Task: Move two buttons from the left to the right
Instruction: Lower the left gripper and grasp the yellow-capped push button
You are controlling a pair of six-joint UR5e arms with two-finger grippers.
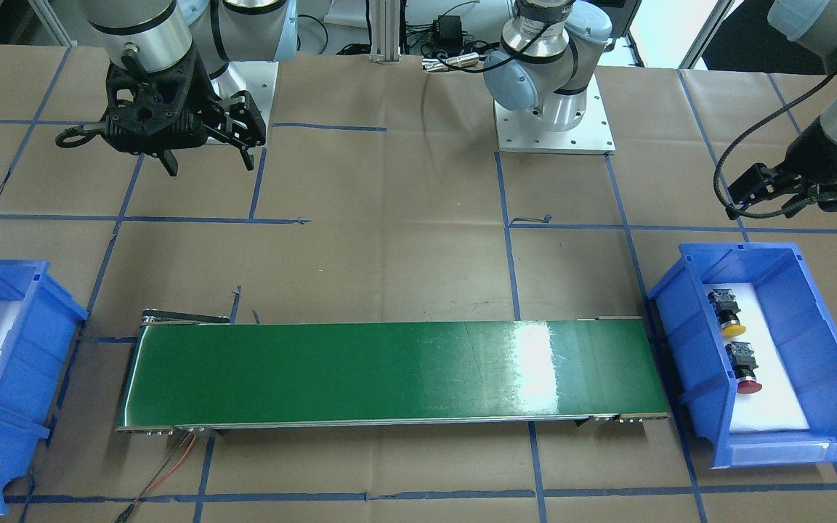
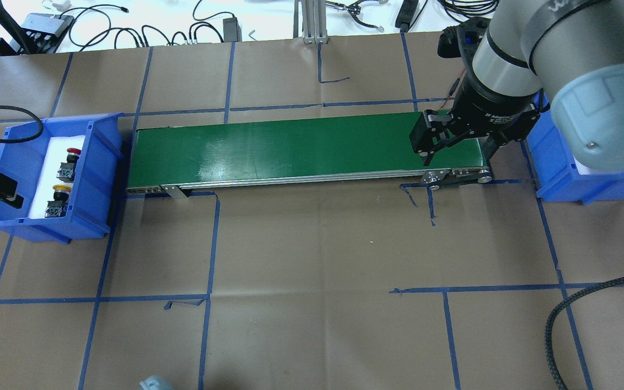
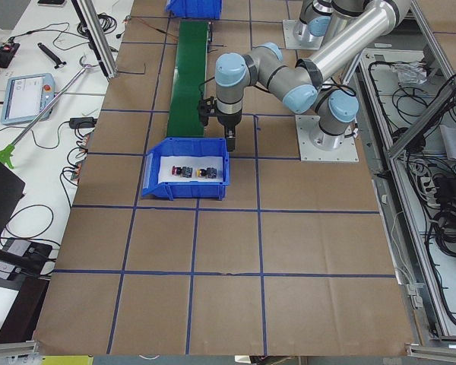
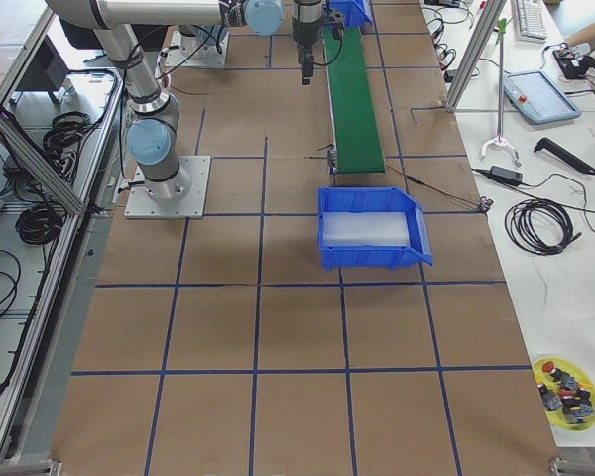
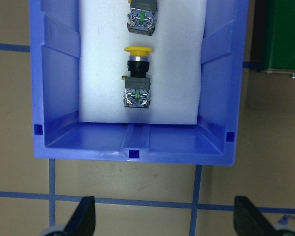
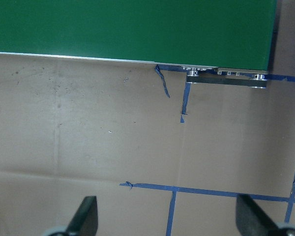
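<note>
Two buttons lie on white foam in the left blue bin (image 2: 98, 179): the yellow-capped button (image 2: 58, 199) and the red-capped button (image 2: 69, 162). In the left wrist view the yellow-capped button (image 5: 136, 78) lies on its side, and the other button's body (image 5: 141, 17) shows at the top edge. My left gripper (image 5: 167, 221) is open and empty, just outside the bin's near wall; it also shows in the front-facing view (image 1: 756, 200). My right gripper (image 2: 458, 157) is open and empty above the table by the right end of the green conveyor belt (image 2: 290, 149).
The right blue bin (image 4: 372, 228) holds only white foam. The belt runs between the two bins, and its metal end bracket (image 6: 226, 78) shows in the right wrist view. Blue tape lines cross the brown table. Cables lie beyond the far edge.
</note>
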